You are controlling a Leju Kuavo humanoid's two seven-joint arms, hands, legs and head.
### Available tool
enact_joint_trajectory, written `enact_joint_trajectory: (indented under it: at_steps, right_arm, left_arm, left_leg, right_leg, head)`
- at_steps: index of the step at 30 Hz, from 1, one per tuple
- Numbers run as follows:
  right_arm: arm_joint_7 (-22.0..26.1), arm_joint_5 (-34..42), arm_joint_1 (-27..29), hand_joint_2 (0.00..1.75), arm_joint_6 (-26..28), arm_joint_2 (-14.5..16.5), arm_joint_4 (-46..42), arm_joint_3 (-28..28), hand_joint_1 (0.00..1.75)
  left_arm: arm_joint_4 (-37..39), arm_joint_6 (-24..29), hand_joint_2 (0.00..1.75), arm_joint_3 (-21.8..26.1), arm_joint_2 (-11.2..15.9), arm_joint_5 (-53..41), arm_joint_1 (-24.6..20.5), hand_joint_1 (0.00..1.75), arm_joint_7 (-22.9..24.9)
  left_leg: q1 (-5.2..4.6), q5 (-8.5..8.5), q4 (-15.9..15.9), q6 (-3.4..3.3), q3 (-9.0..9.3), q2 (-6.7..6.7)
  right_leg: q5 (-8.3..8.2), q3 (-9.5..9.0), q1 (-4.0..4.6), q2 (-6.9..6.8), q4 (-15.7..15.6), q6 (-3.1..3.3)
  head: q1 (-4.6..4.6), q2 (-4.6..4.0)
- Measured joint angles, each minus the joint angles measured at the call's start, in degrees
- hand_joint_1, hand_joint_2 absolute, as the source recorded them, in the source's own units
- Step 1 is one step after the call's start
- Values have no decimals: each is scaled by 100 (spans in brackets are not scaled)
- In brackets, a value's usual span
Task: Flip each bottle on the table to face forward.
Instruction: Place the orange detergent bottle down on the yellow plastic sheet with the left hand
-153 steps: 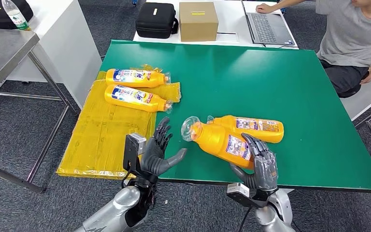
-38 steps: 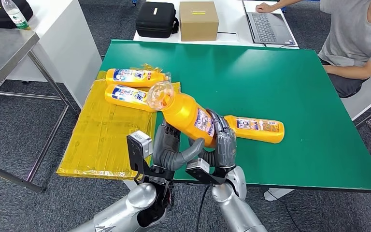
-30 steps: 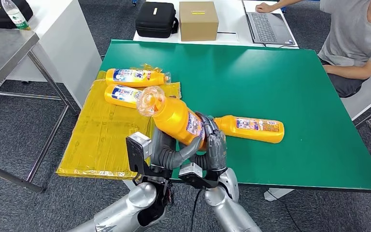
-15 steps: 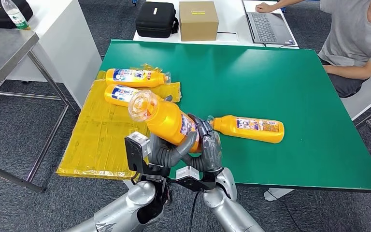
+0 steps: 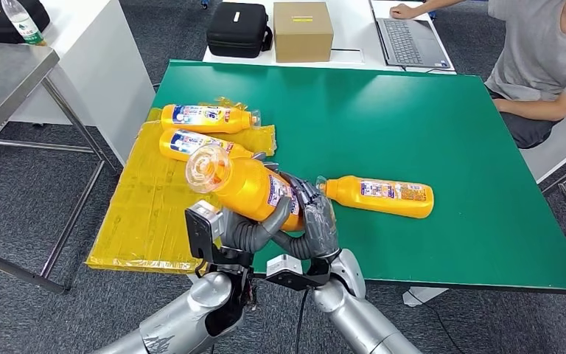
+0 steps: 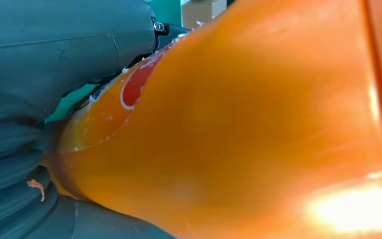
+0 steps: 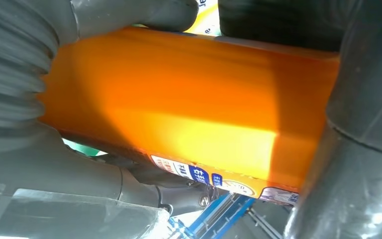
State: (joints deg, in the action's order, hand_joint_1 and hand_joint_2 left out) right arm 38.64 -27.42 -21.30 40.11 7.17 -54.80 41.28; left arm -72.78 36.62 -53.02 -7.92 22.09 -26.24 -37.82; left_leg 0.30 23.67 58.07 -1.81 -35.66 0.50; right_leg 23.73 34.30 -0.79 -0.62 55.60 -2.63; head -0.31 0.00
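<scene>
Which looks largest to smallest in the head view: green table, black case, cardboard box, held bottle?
1. Green table.
2. Held bottle, though it is lifted nearer the camera, so its rank over the next two is unsure.
3. Black case and cardboard box look alike.

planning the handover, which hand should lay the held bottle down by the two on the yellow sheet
Left. Both hands grip the orange bottle, but the left hand is on the side toward the yellow sheet; the right hand would have to cross over.
</scene>
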Motion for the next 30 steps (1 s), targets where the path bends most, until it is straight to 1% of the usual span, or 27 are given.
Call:
enact_joint_trajectory:
  at_steps: [1,5,11,15,19,25,30]
  right_arm:
    - [13,54,-21,175,0,-3,40,63,17]
    - [55,190,-85,175,0,-12,172,286,0]
    - [68,213,-119,175,0,-12,277,322,0]
    - [101,549,-121,0,0,-14,335,417,0]
    - [112,1075,-142,0,0,-36,407,626,0]
    - [114,2104,-149,0,-104,-87,580,866,0]
    - [114,2483,-150,0,-74,-140,753,924,0]
  left_arm:
    - [5,3,175,4,8,-45,-3,175,-14]
    - [31,10,175,26,53,-133,-1,175,-34]
    - [71,56,175,60,84,-231,10,175,-46]
    - [127,105,175,70,115,-344,12,175,-44]
    - [211,221,175,76,165,-706,10,175,28]
    - [358,282,175,88,265,-1672,18,175,367]
    - [388,305,175,205,326,-2289,99,175,449]
  left_leg:
    - [0,0,0,0,0,0]
    - [1,-1,0,1,0,1]
    - [0,-1,0,1,-1,1]
    - [0,-1,0,1,-1,1]
    - [0,-1,0,1,-2,0]
    - [1,-1,0,1,-2,0]
    - [0,-1,0,1,-2,0]
  right_leg:
    - [0,0,0,0,0,0]
    - [0,3,1,1,0,0]
    - [0,2,0,0,0,0]
    - [0,2,0,0,0,0]
    - [0,2,0,0,0,0]
    - [0,2,0,0,0,0]
    - [0,2,0,0,0,0]
  head:
    - [1,0]
    - [0,0]
    - [-1,0]
    - [1,0]
    - [1,0]
    - [0,0]
    - [1,0]
